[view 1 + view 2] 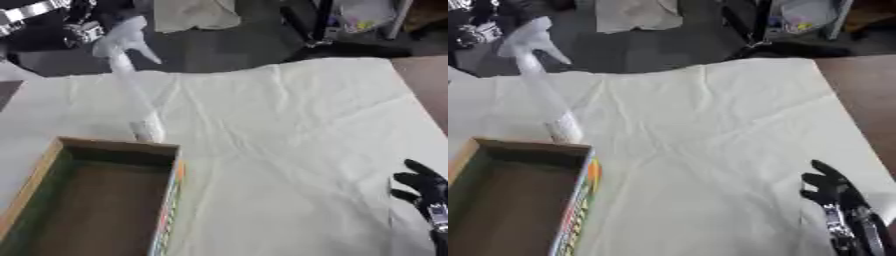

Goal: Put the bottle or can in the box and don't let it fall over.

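— What's closest to us down here?

— The right hand [833,192], at about four o'clock on the table. It rests on the white cloth [297,140], black fingers straight and pointing left, holding nothing. The silver wrist runs off the bottom edge.

— And the box?

— The cardboard box [162,200] sits at about eight o'clock, open-topped, brown inside, with a printed colourful strip along its right wall. Nothing shows inside it. It is well apart from the right hand.

— Where's the bottle, then?

— It's a pale, translucent spray bottle [140,100], blurred. Its base is just beyond the box's far wall, near the right corner, and the body rises toward eleven o'clock, so the trigger head ends up near the top left. It is upright, and outside the box.

— Is the left hand on it?

— The left arm comes in at eleven o'clock, black with silver joints, and the left hand [83,31] is right at the bottle's head. I cannot tell how its fingers are set; that part is smeared.

— Anything past the table?

— Dark floor, a pale cloth lying on it at twelve o'clock, and some clutter at one o'clock.
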Controlling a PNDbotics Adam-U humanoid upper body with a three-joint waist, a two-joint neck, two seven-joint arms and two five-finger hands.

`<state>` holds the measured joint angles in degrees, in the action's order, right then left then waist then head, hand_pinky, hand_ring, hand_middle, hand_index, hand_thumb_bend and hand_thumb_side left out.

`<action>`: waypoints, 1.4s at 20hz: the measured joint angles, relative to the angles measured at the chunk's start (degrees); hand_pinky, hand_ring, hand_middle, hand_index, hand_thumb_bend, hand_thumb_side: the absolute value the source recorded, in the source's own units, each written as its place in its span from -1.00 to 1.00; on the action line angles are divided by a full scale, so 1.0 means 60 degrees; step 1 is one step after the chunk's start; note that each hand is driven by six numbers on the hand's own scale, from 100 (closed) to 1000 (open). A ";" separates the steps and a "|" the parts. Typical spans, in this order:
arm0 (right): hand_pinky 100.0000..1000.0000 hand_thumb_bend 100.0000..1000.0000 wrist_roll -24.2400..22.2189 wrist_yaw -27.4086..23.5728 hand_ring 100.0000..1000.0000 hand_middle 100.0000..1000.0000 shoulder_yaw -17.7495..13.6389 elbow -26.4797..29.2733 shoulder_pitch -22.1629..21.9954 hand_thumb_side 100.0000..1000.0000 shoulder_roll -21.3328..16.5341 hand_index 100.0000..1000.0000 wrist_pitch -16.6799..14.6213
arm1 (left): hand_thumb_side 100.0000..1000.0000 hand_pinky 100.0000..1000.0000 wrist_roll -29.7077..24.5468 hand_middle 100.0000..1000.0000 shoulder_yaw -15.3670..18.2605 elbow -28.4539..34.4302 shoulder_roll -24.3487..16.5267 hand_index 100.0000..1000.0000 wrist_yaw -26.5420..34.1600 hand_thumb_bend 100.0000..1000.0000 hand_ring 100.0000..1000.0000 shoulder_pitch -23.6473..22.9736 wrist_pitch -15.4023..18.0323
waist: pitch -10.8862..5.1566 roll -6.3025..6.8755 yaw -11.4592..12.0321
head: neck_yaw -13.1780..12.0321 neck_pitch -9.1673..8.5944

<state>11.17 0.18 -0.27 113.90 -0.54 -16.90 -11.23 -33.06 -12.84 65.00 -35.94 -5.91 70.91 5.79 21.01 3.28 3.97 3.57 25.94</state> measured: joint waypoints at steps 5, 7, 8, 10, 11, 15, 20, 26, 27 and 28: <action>0.50 -1.00 -0.0006 0.0000 0.67 0.78 0.0001 0.0000 0.0020 0.57 0.0017 0.44 0.0060 | 0.36 1.00 -0.0058 0.57 -0.0004 0.0000 0.0029 0.64 -0.0009 -1.00 0.70 0.0020 -0.0005 | 0.0029 0.0002 -0.0007 | -0.0028 0.0000; 0.50 -1.00 -0.0001 0.0000 0.67 0.78 0.0001 0.0000 0.0048 0.58 0.0033 0.44 0.0082 | 0.36 1.00 -0.0061 0.57 -0.0005 0.0000 0.0047 0.64 -0.0040 -1.00 0.70 0.0020 -0.0008 | 0.0039 0.0002 -0.0009 | -0.0035 0.0000; 0.50 -1.00 0.0004 0.0000 0.67 0.78 0.0001 0.0000 0.0052 0.58 0.0051 0.44 0.0092 | 0.36 1.00 -0.0061 0.56 -0.0005 0.0000 0.0062 0.63 -0.0048 -1.00 0.69 0.0021 -0.0008 | 0.0050 0.0003 -0.0009 | -0.0035 0.0000; 0.50 -1.00 0.0002 0.0000 0.67 0.78 0.0001 0.0000 0.0080 0.58 0.0083 0.44 0.0106 | 0.35 1.00 -0.0064 0.55 -0.0005 -0.0002 0.0095 0.63 -0.0078 -1.00 0.68 0.0021 -0.0005 | 0.0075 0.0011 -0.0009 | -0.0038 0.0000; 0.50 -1.00 -0.0002 0.0000 0.67 0.78 0.0001 0.0000 0.0082 0.58 0.0083 0.44 0.0116 | 0.36 1.00 -0.0066 0.55 -0.0008 -0.0003 0.0104 0.63 -0.0100 -1.00 0.68 0.0021 -0.0002 | 0.0080 0.0013 -0.0009 | -0.0039 0.0000; 0.50 -1.00 0.0016 0.0000 0.67 0.78 0.0001 0.0000 0.0084 0.58 0.0089 0.44 0.0152 | 0.33 0.98 -0.0064 0.52 -0.0010 -0.0051 0.0105 0.60 -0.0191 -1.00 0.64 0.0021 0.0014 | 0.0081 0.0014 -0.0017 | -0.0039 0.0000; 0.50 -1.00 0.0017 0.0000 0.67 0.77 0.0001 0.0000 0.0084 0.59 0.0104 0.44 0.0171 | 0.27 0.93 -0.0035 0.46 -0.0013 -0.0061 0.0109 0.55 -0.0329 -1.00 0.50 0.0021 0.0063 | 0.0083 0.0014 -0.0020 | -0.0039 0.0000; 0.49 -1.00 0.0001 0.0000 0.66 0.77 0.0001 0.0000 0.0086 0.59 0.0157 0.43 0.0229 | 0.06 0.86 0.0007 0.41 -0.0014 -0.0092 0.0117 0.47 -0.0469 -1.00 0.37 0.0021 0.0116 | 0.0084 0.0018 -0.0020 | -0.0036 0.0000; 0.49 -1.00 -0.0004 0.0000 0.66 0.77 0.0001 0.0000 0.0086 0.59 0.0163 0.43 0.0239 | 0.01 0.85 0.0022 0.41 -0.0014 -0.0108 0.0127 0.46 -0.0479 -1.00 0.35 0.0021 0.0122 | 0.0084 0.0018 -0.0020 | -0.0036 0.0000; 0.49 -1.00 -0.0007 0.0000 0.66 0.77 0.0001 0.0000 0.0086 0.59 0.0165 0.43 0.0245 | -0.03 0.85 0.0045 0.41 -0.0014 -0.0112 0.0144 0.46 -0.0492 -1.00 0.35 0.0021 0.0123 | 0.0084 0.0018 -0.0020 | -0.0036 0.0000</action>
<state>11.13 0.18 -0.27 113.90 -0.02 -15.91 -9.76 -32.79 -12.92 64.33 -35.08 -8.87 71.04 6.53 21.51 3.39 3.85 3.35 25.94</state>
